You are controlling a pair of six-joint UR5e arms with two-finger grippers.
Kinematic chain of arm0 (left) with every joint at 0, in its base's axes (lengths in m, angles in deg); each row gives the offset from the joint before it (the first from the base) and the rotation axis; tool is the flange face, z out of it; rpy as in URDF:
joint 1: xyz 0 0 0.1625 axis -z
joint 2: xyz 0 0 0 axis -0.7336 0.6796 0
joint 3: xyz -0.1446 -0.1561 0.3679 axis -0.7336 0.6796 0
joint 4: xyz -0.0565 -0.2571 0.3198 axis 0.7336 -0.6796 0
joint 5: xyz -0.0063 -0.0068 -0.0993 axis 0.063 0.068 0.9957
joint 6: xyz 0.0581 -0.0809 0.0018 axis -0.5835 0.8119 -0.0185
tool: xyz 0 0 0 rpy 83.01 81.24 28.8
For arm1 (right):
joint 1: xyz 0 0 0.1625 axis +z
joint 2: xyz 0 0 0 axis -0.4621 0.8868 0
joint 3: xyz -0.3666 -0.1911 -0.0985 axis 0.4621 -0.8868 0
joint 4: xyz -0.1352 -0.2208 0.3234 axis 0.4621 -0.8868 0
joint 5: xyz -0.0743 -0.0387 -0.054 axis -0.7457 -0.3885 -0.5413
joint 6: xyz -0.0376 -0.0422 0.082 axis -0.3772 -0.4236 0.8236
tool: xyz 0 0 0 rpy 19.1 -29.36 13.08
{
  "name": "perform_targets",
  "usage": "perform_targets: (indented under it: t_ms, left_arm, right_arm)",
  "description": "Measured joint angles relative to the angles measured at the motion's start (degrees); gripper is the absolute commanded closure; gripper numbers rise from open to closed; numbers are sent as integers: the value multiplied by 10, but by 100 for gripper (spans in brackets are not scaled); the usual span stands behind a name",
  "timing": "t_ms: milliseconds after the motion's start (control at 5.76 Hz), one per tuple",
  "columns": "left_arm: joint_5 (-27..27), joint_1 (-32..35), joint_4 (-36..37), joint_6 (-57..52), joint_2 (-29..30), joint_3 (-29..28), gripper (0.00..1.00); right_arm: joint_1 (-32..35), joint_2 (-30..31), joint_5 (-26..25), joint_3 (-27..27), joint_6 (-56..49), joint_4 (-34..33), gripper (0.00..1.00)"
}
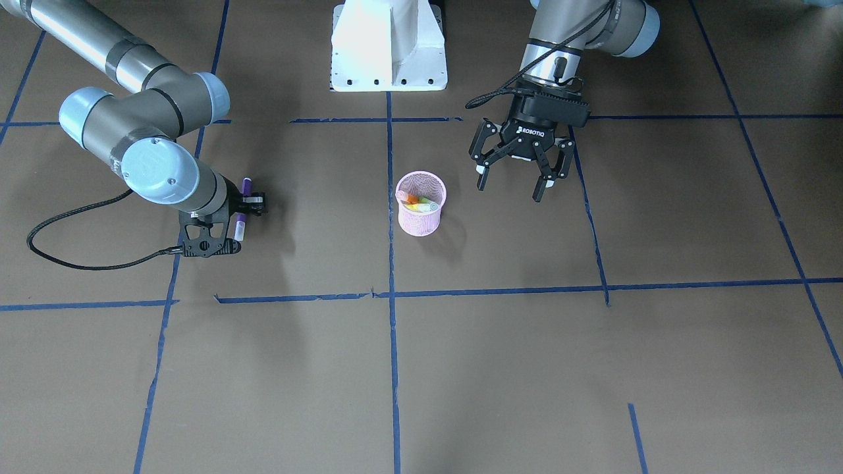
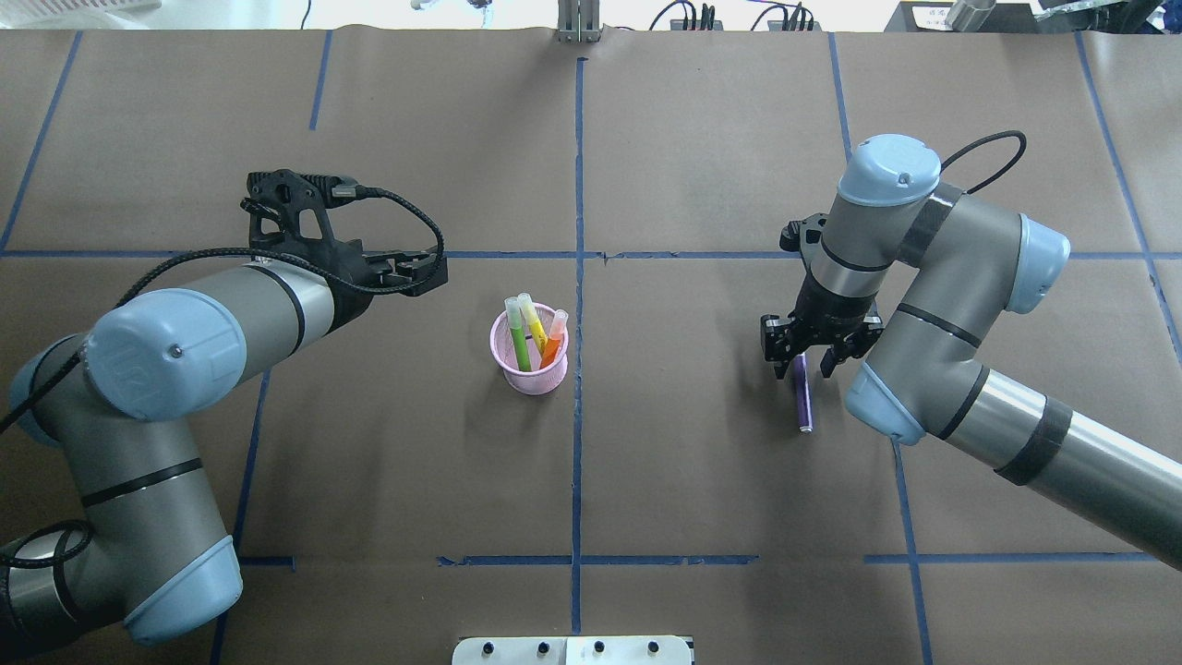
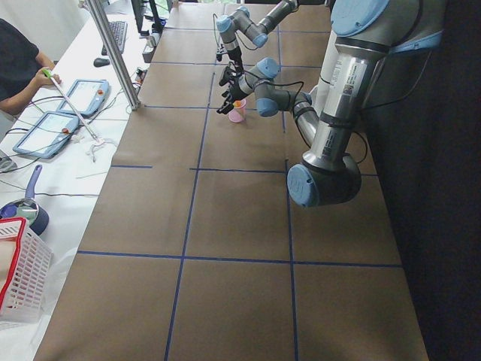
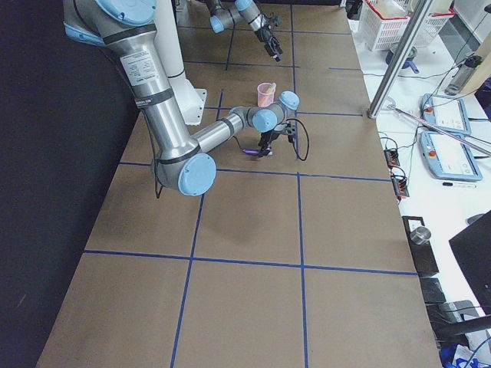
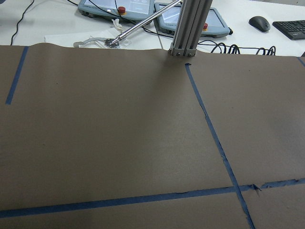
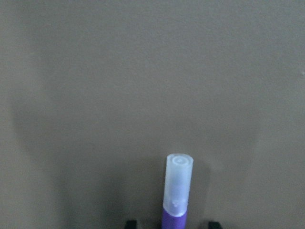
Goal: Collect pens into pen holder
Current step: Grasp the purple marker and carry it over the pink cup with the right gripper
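Observation:
The pink mesh pen holder (image 2: 529, 365) stands near the table's middle and also shows in the front view (image 1: 421, 214). It holds a green pen (image 2: 519, 337), a yellowish pen (image 2: 533, 319) and an orange pen (image 2: 554, 342). A purple pen (image 2: 803, 397) lies flat on the paper to the right. My right gripper (image 2: 805, 356) points down over it, fingers straddling the body with gaps on both sides. The pale cap (image 6: 177, 183) shows in the right wrist view. My left gripper (image 1: 514, 179) is open and empty, above the table beside the holder.
The white robot base (image 1: 388, 46) stands at the table's near edge. Blue tape lines cross the brown paper. An aluminium post (image 5: 188, 26) and teach pendants stand beyond the far edge. A white basket with a red rim (image 3: 19, 263) sits off the table's end.

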Motion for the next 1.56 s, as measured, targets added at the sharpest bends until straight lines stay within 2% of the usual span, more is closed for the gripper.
perform_targets:
  t_ms: [174, 347, 1041, 1215, 1388, 1562]
  left_arm:
    - [0, 0, 0, 0, 0, 0, 0]
    - [0, 0, 0, -1, 0, 0, 0]
    - [0, 0, -5, -2, -7, 1, 0]
    - [0, 0, -17, -2, -13, 0, 0]
    - [0, 0, -27, -2, -16, 0, 0]
    - [0, 0, -30, -3, -17, 0, 0]
  right_arm:
    - [0, 2, 0, -1, 2, 0, 62]
    - [-1, 3, 1, -2, 4, 0, 100]
    - [2, -1, 3, 7, 8, -1, 100]
    - [3, -4, -8, 36, 24, -1, 100]
    - [-4, -12, -46, 87, 56, -2, 100]
    - [-25, -27, -117, 146, 89, -3, 100]
